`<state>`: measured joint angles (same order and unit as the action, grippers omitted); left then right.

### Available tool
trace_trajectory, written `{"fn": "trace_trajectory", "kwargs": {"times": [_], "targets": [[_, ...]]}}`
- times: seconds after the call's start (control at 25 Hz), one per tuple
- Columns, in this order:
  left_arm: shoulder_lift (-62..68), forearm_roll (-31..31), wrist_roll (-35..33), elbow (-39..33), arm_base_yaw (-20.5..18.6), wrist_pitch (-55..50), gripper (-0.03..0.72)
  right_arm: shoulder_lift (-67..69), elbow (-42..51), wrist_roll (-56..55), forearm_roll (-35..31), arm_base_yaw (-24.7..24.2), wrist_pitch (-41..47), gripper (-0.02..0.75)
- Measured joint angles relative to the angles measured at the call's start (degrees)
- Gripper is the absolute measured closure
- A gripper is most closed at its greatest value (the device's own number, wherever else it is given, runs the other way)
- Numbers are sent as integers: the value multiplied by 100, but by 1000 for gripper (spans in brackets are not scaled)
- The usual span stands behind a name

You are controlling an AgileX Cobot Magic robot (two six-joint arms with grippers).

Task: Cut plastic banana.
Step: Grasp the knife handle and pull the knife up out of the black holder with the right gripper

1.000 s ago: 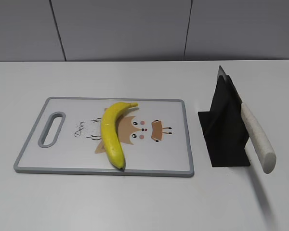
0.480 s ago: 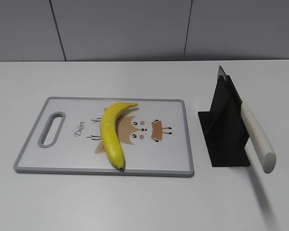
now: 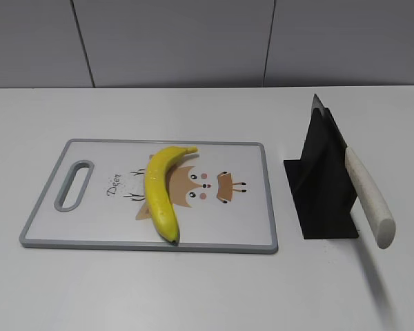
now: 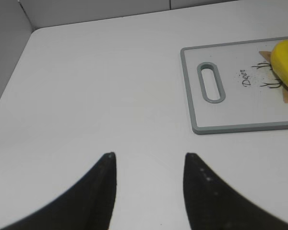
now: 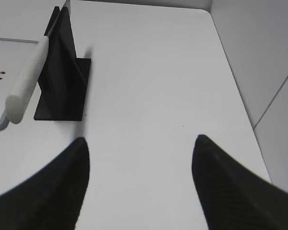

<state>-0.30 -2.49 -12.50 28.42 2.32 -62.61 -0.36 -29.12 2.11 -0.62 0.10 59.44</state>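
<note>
- The plastic banana (image 3: 161,187), a smooth, bright-yellow curved fruit with a dark tip and a short stem, lies flat on the cutting board (image 3: 96,227), a rectangular white board with a grey rim.
- Its stem end points toward the far right of the board, its dark tip sits at the near edge, right by the grey rim, and its body covers the left part of the cartoon deer face (image 3: 203,186) printed in brown on the board.
- The word "Deer" is printed left of the banana, and further left an oval handle slot (image 3: 74,184) cuts through the board.
- In the left wrist view only the banana's yellow end shows, at the right edge of the picture.
- The board rests on the plain white table (image 3: 193,289), with grey wall panels behind.
- Right of the board, apart from it, stands a black angled knife stand (image 3: 322,193) holding the knife (image 3: 368,200), whose off-white handle slants down toward the near side and whose blade tip pokes out above the stand's top.
- The left gripper (image 4: 149,165) hangs over bare table left of the board, its two black fingers spread apart with nothing between them.
- The right gripper (image 5: 139,151) hangs over bare table right of the stand, its fingers wide apart and holding nothing.
</note>
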Motion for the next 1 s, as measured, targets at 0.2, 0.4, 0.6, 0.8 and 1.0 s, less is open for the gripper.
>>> {"fn": "trace_trajectory", "kwargs": {"times": [0.2,0.4,0.6,0.8,1.0], "targets": [[0,0,0,0,0,0,240,0,0,-6,-24,0,0,216],[0,0,0,0,0,0,240,0,0,-2,-24,0,0,216],[0,0,0,0,0,0,240,0,0,-2,-24,0,0,216],[0,7,0,0,0,0,240,61,-18,-2,-90,0,0,187],[0,-12,0,0,0,0,239,767,-214,-2,-279,0,-5,144]]}}
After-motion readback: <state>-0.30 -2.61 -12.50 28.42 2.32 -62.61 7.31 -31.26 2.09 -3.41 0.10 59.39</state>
